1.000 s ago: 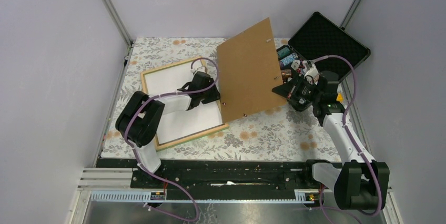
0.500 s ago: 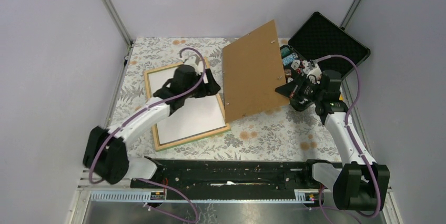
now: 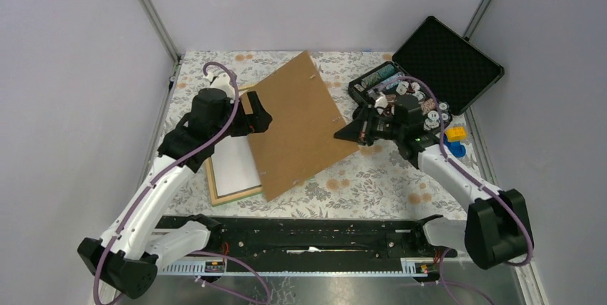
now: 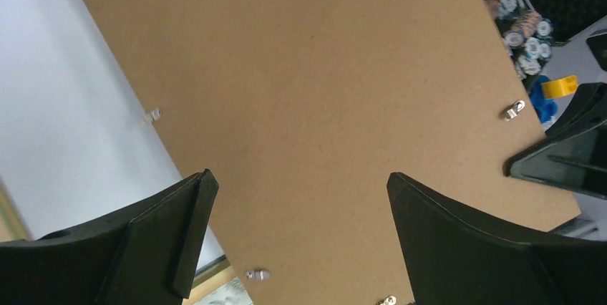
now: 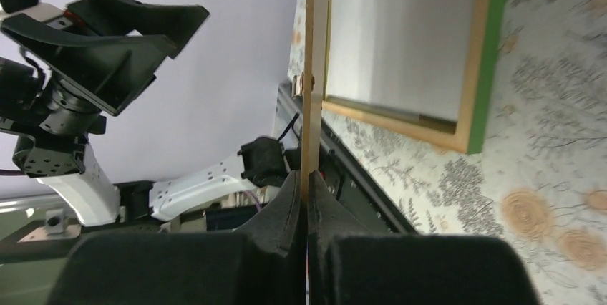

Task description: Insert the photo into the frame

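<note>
The frame (image 3: 236,196) lies flat at the left of the table, wood back up, its green face edge (image 5: 494,47) showing in the right wrist view. Inside it lies the photo (image 3: 232,165), white back up, also seen as photo (image 4: 64,104) and photo (image 5: 401,33). A brown backing panel (image 3: 297,126) hangs tilted over the frame's right half and hides it. My right gripper (image 3: 345,133) is shut on the panel's right edge, gripper (image 5: 308,190). My left gripper (image 3: 256,115) hovers open above the panel's left part, gripper (image 4: 300,197), holding nothing.
An open black case (image 3: 447,54) with chips (image 3: 401,94) stands at the back right. A yellow block (image 3: 453,135) and a blue block (image 3: 455,149) lie by the right arm. Grey walls close in the flowered table (image 3: 358,176) on three sides.
My left gripper has lifted off the photo, drawn back to the left and opened wide. My right gripper has carried the brown panel leftward, over the frame.
</note>
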You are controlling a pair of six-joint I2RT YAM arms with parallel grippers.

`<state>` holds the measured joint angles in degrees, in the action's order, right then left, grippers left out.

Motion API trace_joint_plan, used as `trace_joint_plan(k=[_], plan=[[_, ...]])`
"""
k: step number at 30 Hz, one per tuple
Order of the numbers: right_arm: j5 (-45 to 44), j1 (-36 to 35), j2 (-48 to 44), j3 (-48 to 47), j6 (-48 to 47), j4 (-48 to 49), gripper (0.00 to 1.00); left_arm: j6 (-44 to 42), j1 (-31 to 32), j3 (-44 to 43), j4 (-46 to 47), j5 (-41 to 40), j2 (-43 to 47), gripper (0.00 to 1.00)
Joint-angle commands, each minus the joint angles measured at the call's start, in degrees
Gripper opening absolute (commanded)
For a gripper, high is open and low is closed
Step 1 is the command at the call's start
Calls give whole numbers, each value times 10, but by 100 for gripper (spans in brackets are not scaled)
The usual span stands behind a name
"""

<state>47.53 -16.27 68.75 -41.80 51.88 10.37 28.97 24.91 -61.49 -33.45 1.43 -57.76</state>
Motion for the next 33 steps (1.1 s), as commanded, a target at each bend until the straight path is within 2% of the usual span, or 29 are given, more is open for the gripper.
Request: trace_joint_plan(k=[1, 7, 12, 17, 27, 30, 33], plan=[[-10, -51, 42, -23, 66, 100, 0, -33, -1, -33, -89, -73, 33, 99], [-48, -119, 111, -56, 69, 122, 0, -23, -9, -28, -122, -115, 41, 99], [-88, -161, 156, -56, 83, 184, 0, -16, -17, -35, -120, -121, 35, 99], [-99, -185, 200, -49, 106, 276, 0, -7, -20, -34, -121, -141, 34, 99], [-157, -206, 265, -46, 88, 362, 0, 16, -37, -24, -99, -139, 10, 99], [-146, -211, 293, -50, 100, 399, 0, 28, -69, -22, -92, -110, -12, 99], [-135, -212, 316, -50, 117, 436, 0, 37, -161, -16, -71, -50, -31, 99]])
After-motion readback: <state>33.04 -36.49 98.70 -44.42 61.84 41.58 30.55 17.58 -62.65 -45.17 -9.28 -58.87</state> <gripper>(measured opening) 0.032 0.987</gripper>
